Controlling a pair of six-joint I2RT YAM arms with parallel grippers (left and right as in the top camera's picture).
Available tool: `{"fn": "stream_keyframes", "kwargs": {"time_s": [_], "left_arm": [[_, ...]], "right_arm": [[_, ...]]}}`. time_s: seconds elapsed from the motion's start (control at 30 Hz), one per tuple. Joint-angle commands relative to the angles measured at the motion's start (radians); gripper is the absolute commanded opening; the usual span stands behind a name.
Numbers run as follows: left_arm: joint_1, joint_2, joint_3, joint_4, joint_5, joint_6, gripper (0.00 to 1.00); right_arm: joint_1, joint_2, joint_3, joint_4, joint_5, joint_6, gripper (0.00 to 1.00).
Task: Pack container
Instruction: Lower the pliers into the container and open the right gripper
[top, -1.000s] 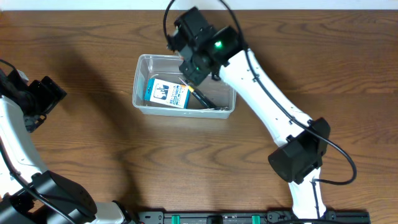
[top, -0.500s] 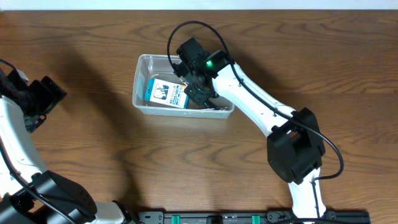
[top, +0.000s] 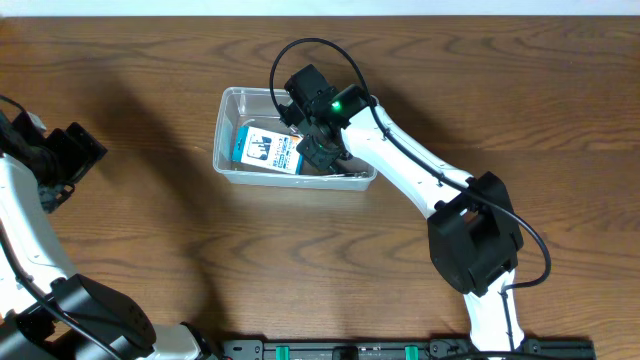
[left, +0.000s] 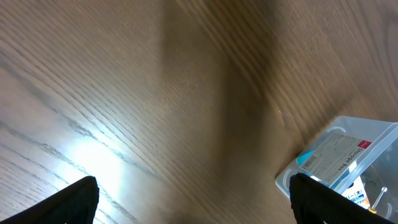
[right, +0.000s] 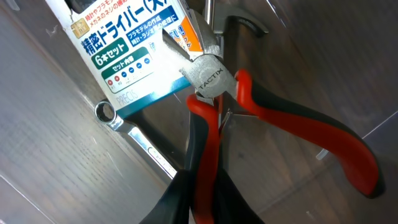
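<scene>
From overhead, the container (top: 224, 168) sits on the table (top: 520, 90), a clear bin with a rim. The right gripper (top: 318, 152) reaches down inside it, at the end away from the blue-and-white box (top: 266, 148) that lies flat on its floor. The left gripper (top: 76, 156) hangs well apart from the container, over bare wood.

In the left wrist view, the left gripper (left: 199, 208) stands wide and grasps nothing. One rounded corner of the container (left: 373, 132) shows ahead, with the box visible through its wall.

In the right wrist view, the right gripper (right: 200, 200) is clamped on one rubber-sleeved handle of the pliers (right: 209, 76), whose head rests against the box's edge. A wrench (right: 133, 140) lies on the container's floor beside them.

The container looks thin-walled and light in itself, fairly stiff yet likely to flex if squeezed, and its smooth plastic probably slides easily on the wood. With steel tools inside, its weight likely sits low and shifts when tilted. The rim or a long wall seems the best place to take hold, pinching wall and lip together, kept level.
</scene>
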Motion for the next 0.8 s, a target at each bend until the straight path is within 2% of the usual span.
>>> {"fn": "stream_keyframes", "kwargs": {"time_s": [0.0, 0.1, 0.2, 0.47, 0.6, 0.77], "left_arm": [[-0.004, -0.009, 0.011, -0.003, -0.005, 0.018, 0.91], [-0.004, -0.009, 0.011, -0.003, -0.005, 0.017, 0.91], [-0.004, -0.009, 0.011, -0.003, -0.005, 0.018, 0.91], [-0.004, -0.009, 0.011, -0.003, -0.005, 0.018, 0.91], [-0.004, -0.009, 0.011, -0.003, -0.005, 0.018, 0.9], [-0.004, -0.009, 0.011, -0.003, -0.005, 0.017, 0.9]], "right_arm": [[0.009, -0.005, -0.005, 0.003, 0.0, -0.013, 0.23], [0.008, -0.005, -0.005, 0.003, 0.001, -0.013, 0.35], [0.008, -0.005, -0.005, 0.003, 0.001, -0.013, 0.41], [0.007, -0.005, 0.005, 0.005, 0.079, -0.004, 0.45], [-0.006, -0.031, 0.093, -0.035, 0.205, 0.109, 0.46], [-0.087, -0.087, 0.29, -0.135, 0.282, 0.239, 0.56]]}}
